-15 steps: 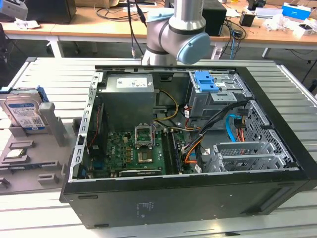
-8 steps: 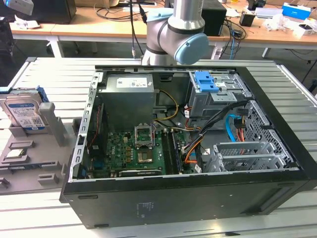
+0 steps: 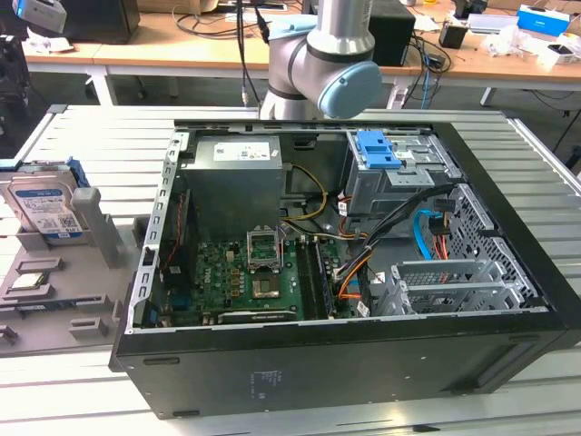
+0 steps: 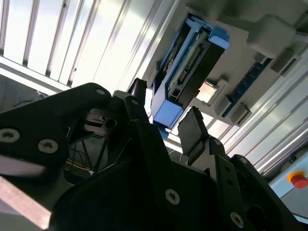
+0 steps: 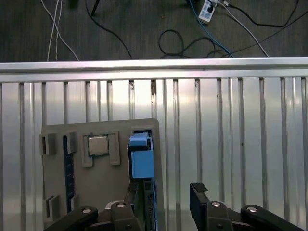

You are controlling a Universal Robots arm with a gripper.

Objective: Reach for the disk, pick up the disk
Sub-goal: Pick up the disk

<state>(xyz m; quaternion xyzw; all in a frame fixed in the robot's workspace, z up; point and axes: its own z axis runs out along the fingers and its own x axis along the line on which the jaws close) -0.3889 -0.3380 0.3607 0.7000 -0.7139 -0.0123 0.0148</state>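
Observation:
The disk (image 3: 41,204) stands on edge in a slot of the grey holder (image 3: 86,272) at the exterior view's left, its white-and-blue label facing out. In both wrist views I look along its thin edge with the blue frame (image 5: 142,161) (image 4: 185,72). My gripper (image 5: 166,199) (image 4: 163,120) is open and hovers off the disk's end without touching it. One black finger (image 5: 136,202) lines up with the disk's edge, and the other finger (image 5: 198,192) is over bare table slats.
A small square silver chip (image 5: 98,145) lies in a recess of the holder beside the disk. The open computer case (image 3: 345,236) occupies the middle of the slatted metal table (image 3: 545,163). The arm's elbow (image 3: 318,64) rises behind the case. Cables lie on the floor (image 5: 183,29).

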